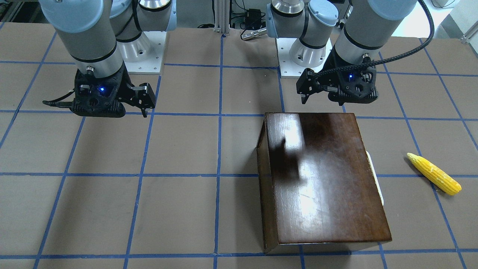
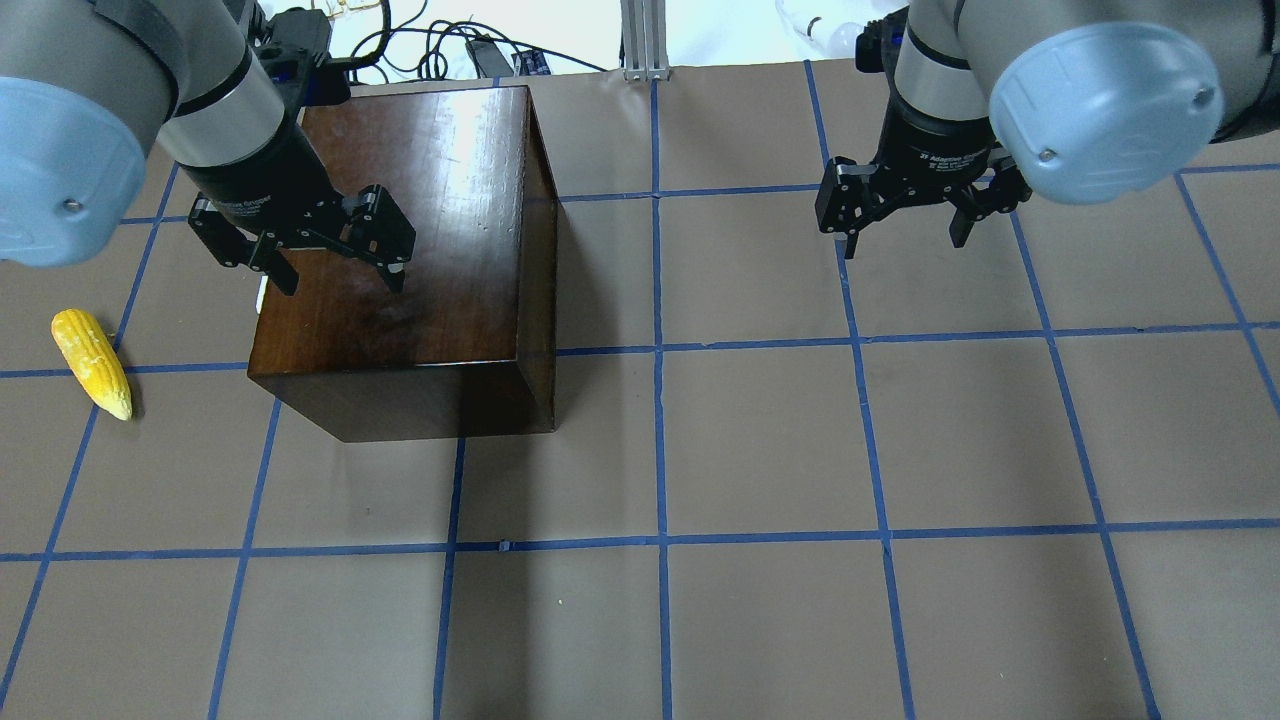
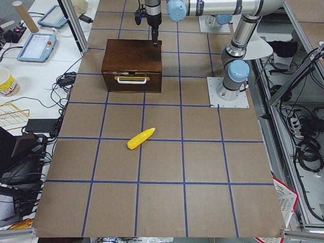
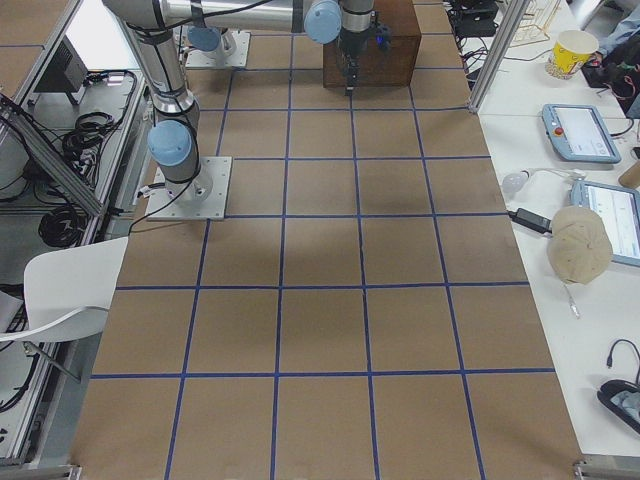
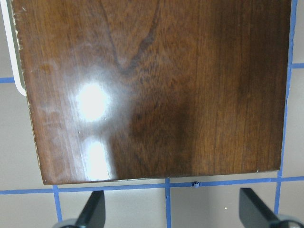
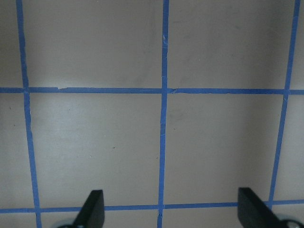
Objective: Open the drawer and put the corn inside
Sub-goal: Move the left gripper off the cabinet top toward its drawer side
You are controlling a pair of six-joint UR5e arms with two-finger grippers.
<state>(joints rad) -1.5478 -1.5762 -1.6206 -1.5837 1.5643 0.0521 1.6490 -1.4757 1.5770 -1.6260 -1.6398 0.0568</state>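
Observation:
The glossy dark-brown box (image 2: 400, 250) stands on the table on my left side. Its drawer (image 3: 131, 81) is shut, and the whitish handle (image 3: 131, 79) faces the table's left end. The handle also shows in the front view (image 1: 375, 179). The yellow corn (image 2: 92, 363) lies on the table in front of the drawer, apart from the box, and shows in the front view (image 1: 433, 173) too. My left gripper (image 2: 340, 280) hangs open and empty above the box top (image 5: 156, 85). My right gripper (image 2: 905, 240) is open and empty above bare table.
The table is brown with a blue tape grid (image 2: 655, 350). The two arm bases (image 1: 145, 52) stand at the robot's edge. A bench holds tablets (image 3: 38, 45), a cup (image 4: 572, 50) and cables beyond the table's far edge.

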